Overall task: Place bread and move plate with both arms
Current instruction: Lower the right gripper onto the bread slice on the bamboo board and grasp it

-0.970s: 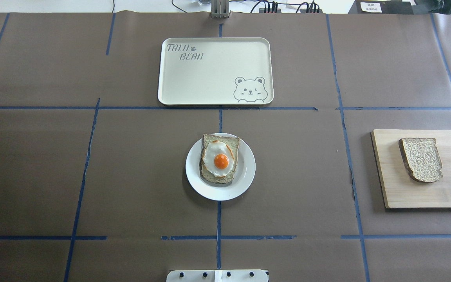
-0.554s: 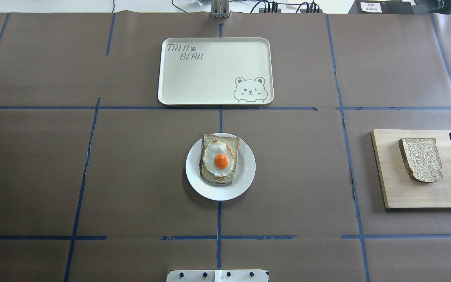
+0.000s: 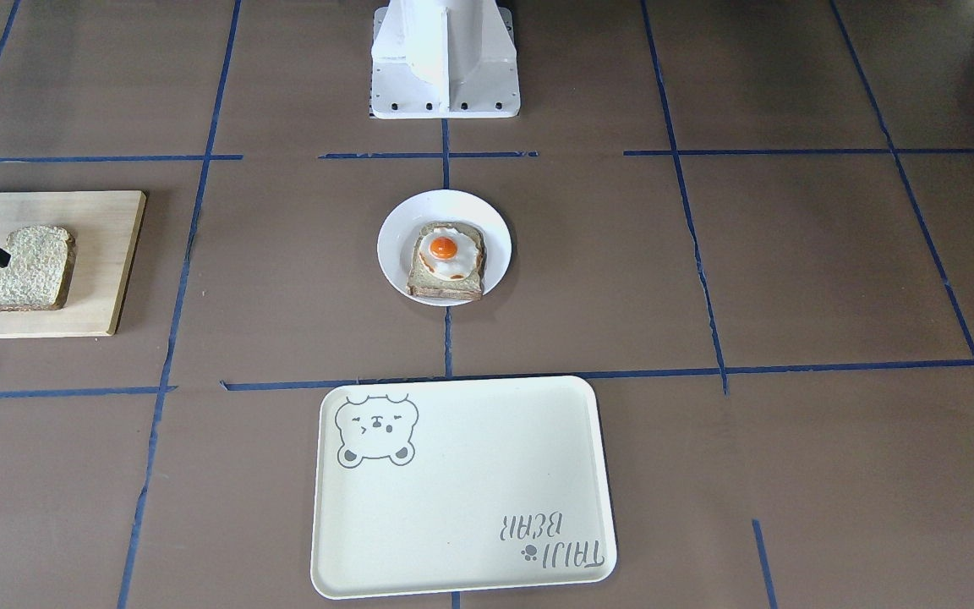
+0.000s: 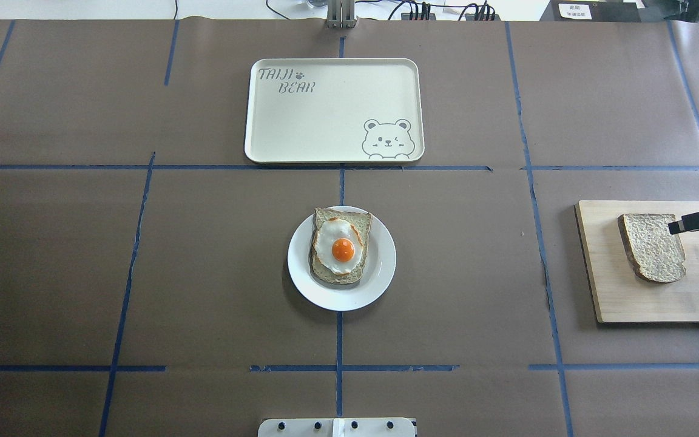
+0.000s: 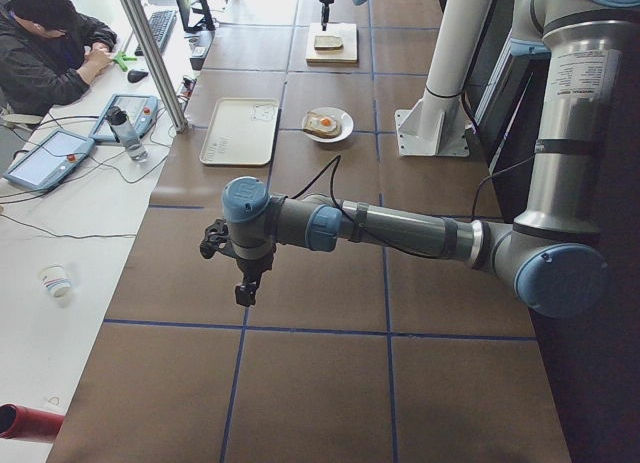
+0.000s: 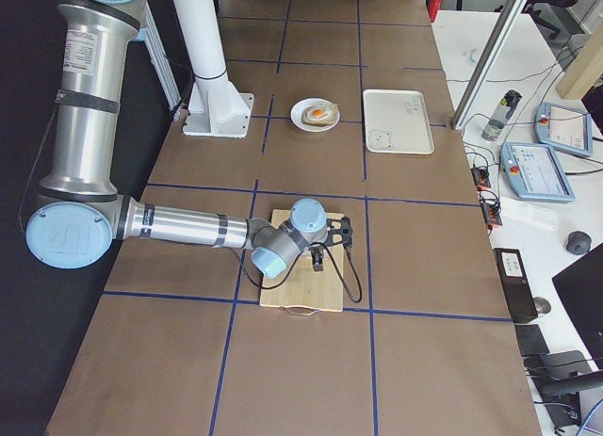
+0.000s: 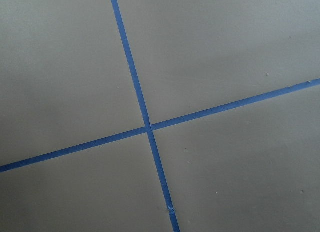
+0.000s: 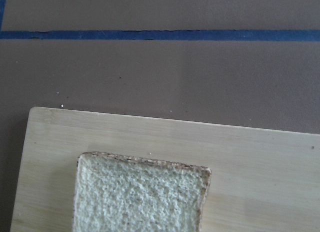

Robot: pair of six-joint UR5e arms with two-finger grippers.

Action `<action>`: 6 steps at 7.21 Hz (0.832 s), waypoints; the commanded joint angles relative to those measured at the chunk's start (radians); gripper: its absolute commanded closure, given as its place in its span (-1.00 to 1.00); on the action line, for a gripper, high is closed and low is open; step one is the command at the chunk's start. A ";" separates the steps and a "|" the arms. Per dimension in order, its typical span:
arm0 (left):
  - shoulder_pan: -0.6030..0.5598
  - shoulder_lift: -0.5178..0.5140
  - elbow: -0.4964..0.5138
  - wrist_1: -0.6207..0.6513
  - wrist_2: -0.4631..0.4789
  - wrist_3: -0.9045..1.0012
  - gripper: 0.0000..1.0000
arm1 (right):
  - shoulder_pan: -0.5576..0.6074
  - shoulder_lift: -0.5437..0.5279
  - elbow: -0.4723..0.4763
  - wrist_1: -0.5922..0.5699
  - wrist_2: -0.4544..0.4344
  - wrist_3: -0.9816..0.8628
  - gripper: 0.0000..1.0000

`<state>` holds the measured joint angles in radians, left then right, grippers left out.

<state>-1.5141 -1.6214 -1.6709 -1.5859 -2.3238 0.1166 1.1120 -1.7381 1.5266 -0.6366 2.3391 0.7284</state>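
The plain bread (image 4: 653,247) lies flat on a wooden board (image 4: 628,303) at the table's right; it also shows in the right wrist view (image 8: 140,197). My right gripper (image 4: 672,228) comes in from the right edge, its black finger over the slice's far right corner, above it; it looks open and empty, and it also shows in the front-facing view (image 3: 2,259). The white plate (image 4: 380,273) sits at the table's middle and bears another slice with a fried egg (image 4: 342,247). My left gripper (image 5: 245,293) hangs over bare table far to the left; I cannot tell whether it is open or shut.
A cream tray with a bear drawing (image 4: 325,109) lies beyond the plate, empty. The white pedestal base (image 3: 445,59) stands at the near edge in front of the plate. Blue tape lines cross the brown table cover. An operator (image 5: 50,43) sits at a side desk.
My right gripper has moved in from the right edge, leftward over the board, to the bread's far right corner. Bread, plate and tray have not moved.
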 commanded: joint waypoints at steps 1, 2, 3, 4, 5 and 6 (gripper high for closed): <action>0.000 0.002 0.002 0.000 0.000 0.000 -1.00 | -0.015 0.002 -0.014 0.000 -0.003 0.000 -0.75; 0.000 0.000 0.002 0.000 0.000 0.000 -1.00 | -0.021 0.003 -0.035 0.002 -0.003 0.000 -0.64; -0.001 0.002 0.000 0.000 0.000 0.002 -1.00 | -0.026 0.003 -0.036 0.002 -0.003 0.000 -0.63; 0.000 0.002 0.002 0.000 0.000 0.002 -1.00 | -0.027 0.005 -0.040 0.000 -0.003 0.000 -0.57; -0.001 0.002 0.002 0.000 0.000 0.002 -1.00 | -0.031 0.006 -0.040 0.000 -0.001 0.000 -0.45; -0.001 0.002 0.003 0.000 0.000 0.002 -1.00 | -0.032 0.017 -0.040 0.000 -0.001 0.002 -0.29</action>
<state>-1.5151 -1.6199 -1.6687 -1.5861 -2.3240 0.1180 1.0827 -1.7303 1.4873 -0.6364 2.3372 0.7290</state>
